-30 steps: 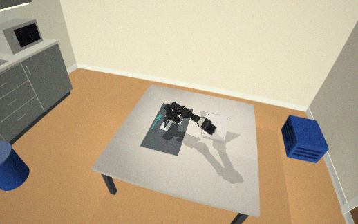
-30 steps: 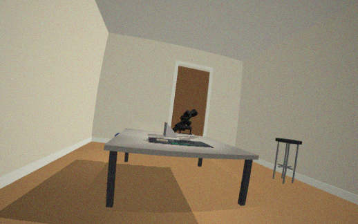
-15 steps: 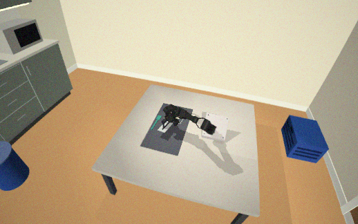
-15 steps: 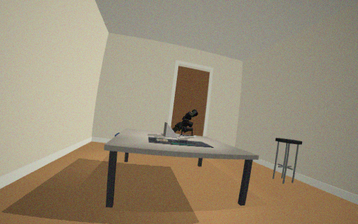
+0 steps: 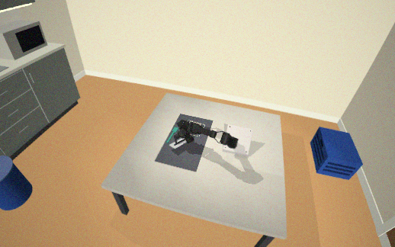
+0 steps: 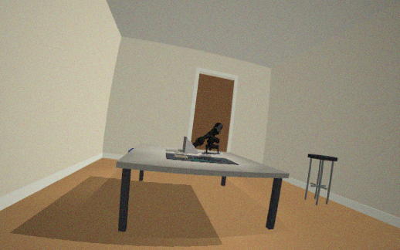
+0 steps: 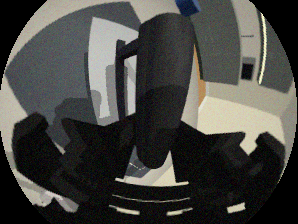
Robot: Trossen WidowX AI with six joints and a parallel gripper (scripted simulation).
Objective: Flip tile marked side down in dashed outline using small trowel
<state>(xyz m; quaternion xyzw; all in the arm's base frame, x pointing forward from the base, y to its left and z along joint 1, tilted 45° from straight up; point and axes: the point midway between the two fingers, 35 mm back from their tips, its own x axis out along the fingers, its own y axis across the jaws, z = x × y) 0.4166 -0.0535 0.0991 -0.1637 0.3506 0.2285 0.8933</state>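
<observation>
My gripper [image 5: 184, 137] [image 6: 212, 146] [image 7: 153, 115] is shut on the trowel's thick black handle [image 7: 162, 65]. The trowel's flat pale blade [image 5: 178, 143] [image 7: 101, 45] hangs low over the middle of the dark mat [image 5: 183, 161] [image 7: 37, 65], joined to the handle by a thin black bar [image 7: 120, 80]. The dashed outline [image 5: 203, 125] is at the mat's wall-side end, partly hidden by the arm. I cannot make out the tile clearly; a small pale patch [image 6: 181, 157] shows at that end, too small to tell.
A slim teal object [image 5: 172, 135] lies on the mat near its left edge, beside the gripper. A white plate [image 5: 241, 133] is under the arm's base, and a pale upright panel [image 6: 185, 145] stands beside the arm. The grey table [image 5: 236, 206] carries it all.
</observation>
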